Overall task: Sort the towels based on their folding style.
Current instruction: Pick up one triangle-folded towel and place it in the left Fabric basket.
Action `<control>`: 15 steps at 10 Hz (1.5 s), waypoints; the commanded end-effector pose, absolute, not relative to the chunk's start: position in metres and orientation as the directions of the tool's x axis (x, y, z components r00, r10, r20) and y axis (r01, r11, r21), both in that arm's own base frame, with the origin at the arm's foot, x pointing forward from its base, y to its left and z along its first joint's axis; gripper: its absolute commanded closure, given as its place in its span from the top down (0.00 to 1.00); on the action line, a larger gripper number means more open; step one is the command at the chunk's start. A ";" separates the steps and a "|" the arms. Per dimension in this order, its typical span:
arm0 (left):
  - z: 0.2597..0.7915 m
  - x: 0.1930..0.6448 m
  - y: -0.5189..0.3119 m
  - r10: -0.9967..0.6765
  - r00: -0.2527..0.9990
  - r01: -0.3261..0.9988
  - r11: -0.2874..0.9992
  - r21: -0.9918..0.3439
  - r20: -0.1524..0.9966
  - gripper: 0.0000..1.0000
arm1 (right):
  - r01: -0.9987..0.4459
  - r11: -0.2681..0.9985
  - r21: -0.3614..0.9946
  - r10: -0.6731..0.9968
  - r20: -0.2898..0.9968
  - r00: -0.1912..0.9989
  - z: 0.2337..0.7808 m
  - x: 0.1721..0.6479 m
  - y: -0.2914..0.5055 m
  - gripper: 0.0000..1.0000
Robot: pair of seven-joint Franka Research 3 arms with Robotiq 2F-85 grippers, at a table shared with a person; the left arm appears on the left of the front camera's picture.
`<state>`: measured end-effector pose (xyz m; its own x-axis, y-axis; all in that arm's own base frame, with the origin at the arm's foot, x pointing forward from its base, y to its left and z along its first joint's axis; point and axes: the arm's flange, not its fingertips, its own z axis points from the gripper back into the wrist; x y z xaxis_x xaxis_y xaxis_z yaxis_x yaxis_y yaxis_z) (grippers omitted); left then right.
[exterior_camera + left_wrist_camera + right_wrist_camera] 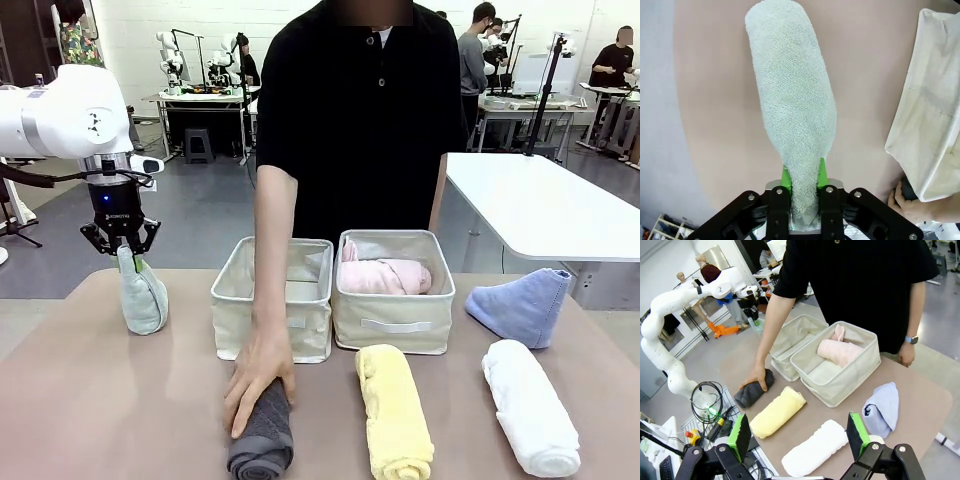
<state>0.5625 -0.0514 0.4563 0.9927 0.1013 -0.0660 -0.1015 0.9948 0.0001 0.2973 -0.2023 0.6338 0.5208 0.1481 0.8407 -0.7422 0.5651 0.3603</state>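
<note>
Left gripper (119, 245) is up at the worktop's (100, 400) far left corner, black fingers pinched narrow on the tip of the pale grey-green cone-folded terry towel (143, 295). The left wrist view gives it close: the green pads (785, 177) squeeze the thin top of that cone (792, 100), which widens away from them toward the tan surface. Whether its base sits on the worktop or hangs just clear, I cannot tell.

Centre of the worktop, two beige fabric bins stand side by side. The left bin (232, 300) has the person's forearm passing in front of it; the right bin (395, 325) holds the pink rolled towel (385, 275).

At the near edge, the person's hand (258, 375) lies on the dark grey rolled towel (262, 435), in front of the left bin. Just beside it, in front of the right bin, lies the yellow rolled towel (395, 415). Toward the right edge lies the white rolled towel (530, 405), and behind it the light blue cone-folded towel (520, 305) on its side.

Right gripper (799, 437) hangs high over the near right corner, fingers spread wide, gripping nothing.
</note>
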 end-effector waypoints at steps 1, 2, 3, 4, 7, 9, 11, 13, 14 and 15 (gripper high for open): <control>0.466 0.562 -0.050 0.127 0.988 -0.125 0.992 0.034 -0.082 0.00 | -0.750 0.556 0.358 0.144 0.848 0.511 0.633 0.297 -0.203 1.00; 0.469 0.562 -0.048 0.124 0.989 -0.122 0.992 0.035 -0.086 0.00 | -0.750 0.556 0.358 0.144 0.848 0.511 0.633 0.297 -0.203 1.00; 0.476 0.561 -0.045 0.118 0.986 -0.113 0.992 0.052 -0.118 0.00 | -0.750 0.556 0.358 0.144 0.848 0.511 0.633 0.297 -0.203 1.00; 0.495 0.555 -0.039 0.085 0.978 -0.071 0.995 0.076 -0.189 0.00 | -0.750 0.556 0.358 0.144 0.848 0.511 0.633 0.297 -0.203 1.00; 0.606 0.471 0.001 -0.129 0.959 0.174 0.971 0.165 -0.253 0.00 | -0.750 0.556 0.358 0.144 0.848 0.511 0.633 0.297 -0.203 1.00; 0.665 0.400 0.026 -0.244 0.960 0.261 0.956 0.131 -0.134 0.00 | -0.750 0.556 0.358 0.144 0.848 0.511 0.633 0.297 -0.203 1.00; 0.691 0.363 0.042 -0.321 0.945 0.324 0.944 0.052 -0.064 0.00 | -0.750 0.556 0.358 0.144 0.848 0.511 0.633 0.297 -0.203 1.00; 0.710 0.363 0.038 -0.269 0.958 0.280 0.952 0.121 -0.097 0.00 | -0.750 0.556 0.358 0.144 0.848 0.511 0.633 0.297 -0.203 1.00; 0.710 0.363 0.038 -0.269 0.958 0.280 0.952 0.121 -0.097 0.00 | -0.750 0.556 0.358 0.144 0.848 0.511 0.633 0.297 -0.203 1.00; 0.710 0.363 0.038 -0.269 0.958 0.280 0.952 0.121 -0.097 0.00 | -0.750 0.556 0.358 0.144 0.848 0.511 0.633 0.297 -0.203 1.00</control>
